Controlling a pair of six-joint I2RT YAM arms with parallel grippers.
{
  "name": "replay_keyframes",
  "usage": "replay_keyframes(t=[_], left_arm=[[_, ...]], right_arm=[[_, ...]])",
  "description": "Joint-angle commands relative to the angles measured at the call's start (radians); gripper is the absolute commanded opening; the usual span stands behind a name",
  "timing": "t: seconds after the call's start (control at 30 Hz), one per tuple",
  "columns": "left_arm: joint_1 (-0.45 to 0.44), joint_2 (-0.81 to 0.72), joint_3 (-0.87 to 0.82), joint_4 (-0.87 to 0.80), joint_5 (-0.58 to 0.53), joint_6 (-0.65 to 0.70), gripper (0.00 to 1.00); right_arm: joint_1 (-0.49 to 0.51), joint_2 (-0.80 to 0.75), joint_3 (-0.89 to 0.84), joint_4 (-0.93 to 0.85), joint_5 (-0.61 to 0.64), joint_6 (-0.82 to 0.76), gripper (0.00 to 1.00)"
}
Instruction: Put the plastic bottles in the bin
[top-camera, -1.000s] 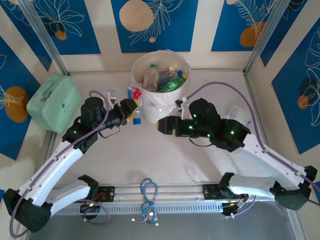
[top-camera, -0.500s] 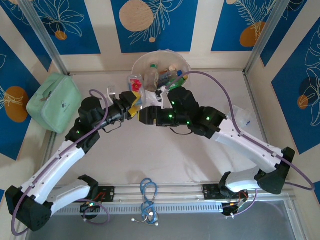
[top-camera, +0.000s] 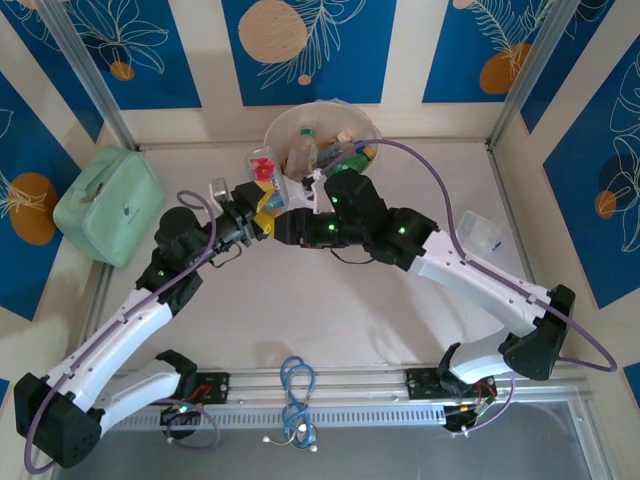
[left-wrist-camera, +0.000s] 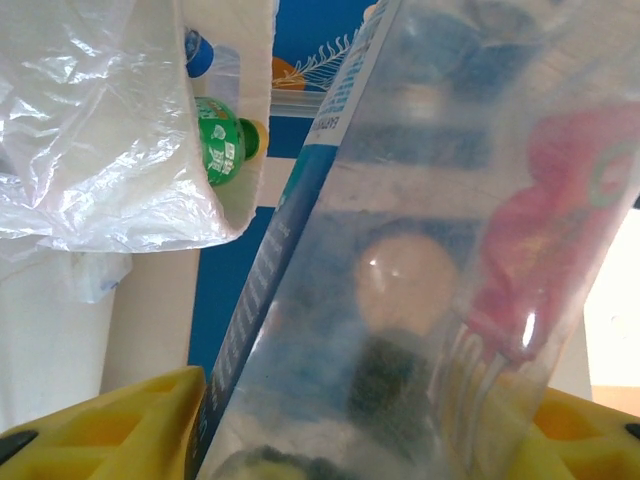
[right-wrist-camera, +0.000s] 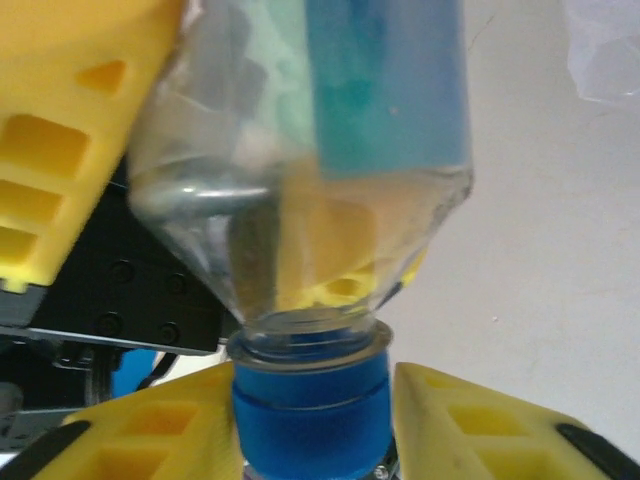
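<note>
A clear plastic bottle (top-camera: 262, 166) with a red and blue label is held up beside the bin (top-camera: 279, 127), with my left gripper (top-camera: 259, 204) shut on its body. In the left wrist view the bottle (left-wrist-camera: 420, 250) fills the space between the yellow fingers (left-wrist-camera: 100, 425). My right gripper (top-camera: 284, 227) meets it from the right. In the right wrist view its fingers (right-wrist-camera: 140, 440) close in on the bottle's blue cap (right-wrist-camera: 310, 415), with only a sliver of gap on the right side. The bin holds other bottles, one of them green (left-wrist-camera: 220, 150).
A mint-green soft case (top-camera: 108, 203) lies at the left wall. A crumpled clear wrapper (top-camera: 480, 232) lies at the right. The bin's thin liner (left-wrist-camera: 100, 130) hangs close to my left gripper. A blue cable (top-camera: 297, 392) lies by the arm bases.
My right arm swung left from in front of the bin to the left gripper, and its jaws closed in on the bottle's cap. The left gripper raised the bottle slightly toward the bin.
</note>
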Motion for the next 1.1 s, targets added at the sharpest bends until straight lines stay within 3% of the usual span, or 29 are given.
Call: replay_keyframes(t=[0.0, 0.13, 0.2, 0.3, 0.33, 0.47, 0.53, 0.7, 0.77, 1.07], left_arm=[[0.000, -0.013, -0.013, 0.081, -0.017, -0.041, 0.57], [0.000, -0.016, -0.025, 0.072, -0.022, -0.042, 0.56], [0.000, -0.013, -0.021, 0.068, -0.022, -0.034, 0.62], [0.011, -0.002, 0.022, 0.004, -0.002, 0.007, 0.94], [0.028, 0.012, 0.052, -0.025, 0.018, 0.036, 1.00], [0.111, 0.065, 0.200, -0.199, 0.127, 0.196, 1.00], [0.143, 0.078, 0.291, -0.391, 0.143, 0.330, 1.00], [0.150, 0.086, 0.449, -0.888, -0.017, 0.697, 1.00], [0.150, 0.086, 0.469, -1.007, -0.081, 0.791, 1.00], [0.153, 0.028, 0.419, -1.083, -0.194, 0.901, 1.00]], right_arm=[[-0.004, 0.009, 0.052, 0.005, -0.004, -0.018, 0.33], [-0.008, 0.020, 0.102, -0.032, 0.001, -0.045, 0.26], [-0.014, 0.024, 0.123, -0.052, 0.004, -0.060, 0.24], [-0.028, 0.030, 0.172, -0.098, 0.011, -0.087, 0.23], [-0.037, 0.034, 0.200, -0.127, 0.030, -0.099, 0.23], [-0.091, 0.060, 0.318, -0.264, 0.071, -0.142, 0.22], [-0.150, 0.074, 0.361, -0.316, 0.058, -0.143, 0.21], [-0.264, 0.092, 0.412, -0.357, 0.040, -0.152, 0.20], [-0.304, 0.103, 0.413, -0.342, 0.017, -0.150, 0.20], [-0.383, 0.227, 0.487, -0.324, 0.046, -0.068, 0.22]])
